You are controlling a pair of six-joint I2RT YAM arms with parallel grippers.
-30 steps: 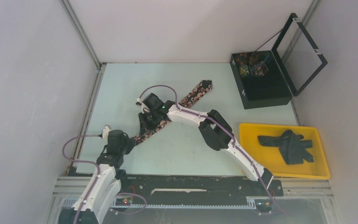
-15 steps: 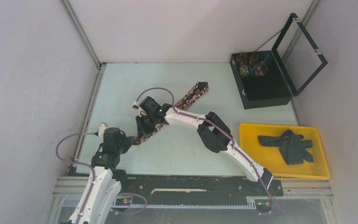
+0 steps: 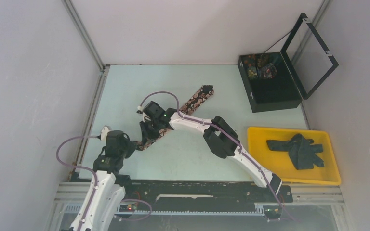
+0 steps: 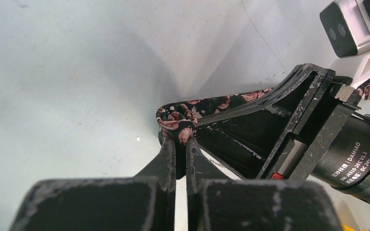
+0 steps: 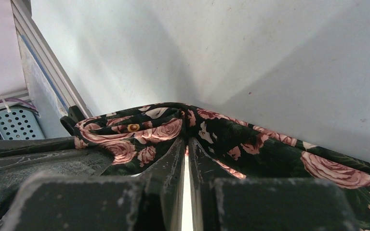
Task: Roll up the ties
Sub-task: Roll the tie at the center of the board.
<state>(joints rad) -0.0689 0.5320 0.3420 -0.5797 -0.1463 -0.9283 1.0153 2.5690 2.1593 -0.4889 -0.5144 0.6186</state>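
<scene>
Two robot arms meet over a pale green table in the overhead view. One rose-patterned tie lies slantwise on it, its near end at the left gripper and right gripper, which sit just beside each other. One yellow tray holds a dark tie heap, too tangled to count. One open black box holds rolled ties, too small to count. From the left wrist, the left gripper is pressed together, pinching the tie's curled end. From the right wrist, the right gripper pinches a fold of the tie. With the grippers so close, the fingers could collide, or the slick fabric could slip free and loosen the roll.
</scene>
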